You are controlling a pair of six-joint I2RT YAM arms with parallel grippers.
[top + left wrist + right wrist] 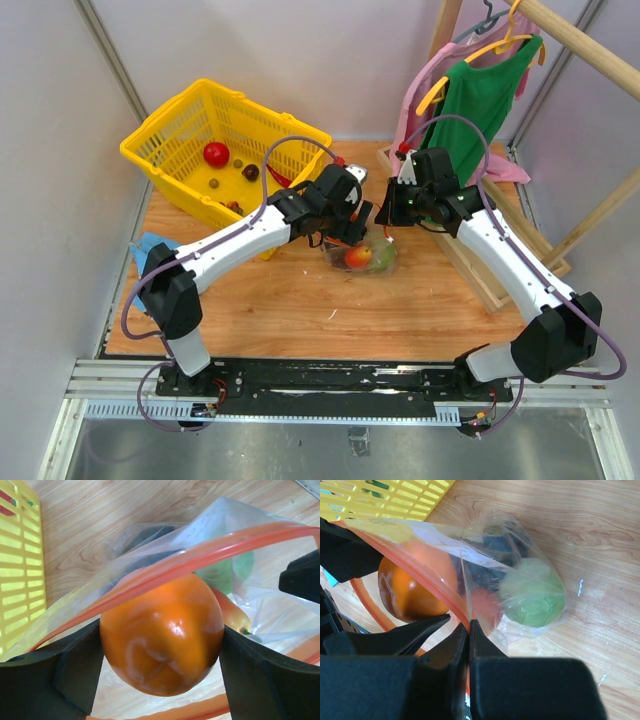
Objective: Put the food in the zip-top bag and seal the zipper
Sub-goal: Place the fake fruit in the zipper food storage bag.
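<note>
The clear zip-top bag [368, 258] lies mid-table with its mouth held open. My left gripper [161, 635] is shut on the orange [162, 630], which sits in the bag's mouth under the red-orange zipper [200, 560]. My right gripper [468, 625] is shut on the zipper [427, 572] at the upper lip. Inside the bag lie the light-green ball [532, 595], a red fruit [487, 607] and the dark grape bunch [492, 547]. From above, the left gripper [352, 228] and right gripper [388, 222] meet over the bag.
A yellow mesh basket [170, 130] stands at the back left, holding a red fruit [216, 153] and a few small pieces. A rack with green and pink garments [478, 100] and a wooden frame [500, 280] fill the right side. A blue cloth [150, 245] lies at the left.
</note>
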